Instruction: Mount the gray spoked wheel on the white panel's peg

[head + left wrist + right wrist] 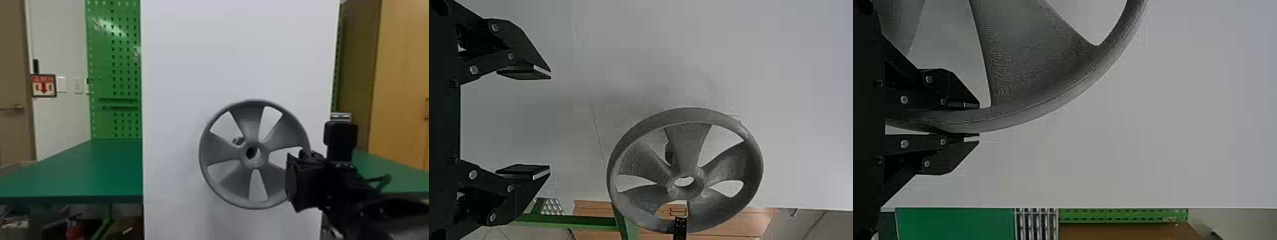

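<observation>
Wheel is in front of panel; we're pinching its rim w/ R gripper. Hub lies R of & below peg. L gripper's fingers spread.

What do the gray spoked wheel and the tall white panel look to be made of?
The gray spoked wheel looks like matt plastic, possibly 3D-printed: fine lines run over its spokes. The tall white panel seems smooth, low-sheen painted or laminated board, its face even and grainless.
</observation>
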Controlling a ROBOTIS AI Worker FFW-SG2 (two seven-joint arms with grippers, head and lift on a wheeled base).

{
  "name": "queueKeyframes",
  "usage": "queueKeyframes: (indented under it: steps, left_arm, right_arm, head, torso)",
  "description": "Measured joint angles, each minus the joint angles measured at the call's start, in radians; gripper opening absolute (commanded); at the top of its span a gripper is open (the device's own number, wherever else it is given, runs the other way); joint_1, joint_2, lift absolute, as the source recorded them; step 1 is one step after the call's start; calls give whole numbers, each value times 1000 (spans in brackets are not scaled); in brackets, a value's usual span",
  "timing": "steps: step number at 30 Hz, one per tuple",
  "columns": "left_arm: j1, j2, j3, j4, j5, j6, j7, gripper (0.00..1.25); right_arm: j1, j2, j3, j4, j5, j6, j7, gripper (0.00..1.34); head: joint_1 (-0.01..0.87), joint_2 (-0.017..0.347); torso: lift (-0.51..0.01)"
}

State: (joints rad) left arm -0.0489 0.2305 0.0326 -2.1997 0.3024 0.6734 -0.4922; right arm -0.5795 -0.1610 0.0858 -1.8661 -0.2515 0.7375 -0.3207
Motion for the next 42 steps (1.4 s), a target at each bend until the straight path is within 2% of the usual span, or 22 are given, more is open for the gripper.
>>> queueKeyframes:
  steps: [21,42]
  left_arm:
    - [-3,6,-11,1,0,0,5,684]
    - [-2,6,-12,2,-4,0,4,684]
  right_arm:
    - [0,-1,12,69,6,-86,2,84]
    - [-10,-6,17,108,42,-144,66,84]
  head:
    - [123,-8]
    - [123,-8]
  torso:
    - [-398]
    - [-398]
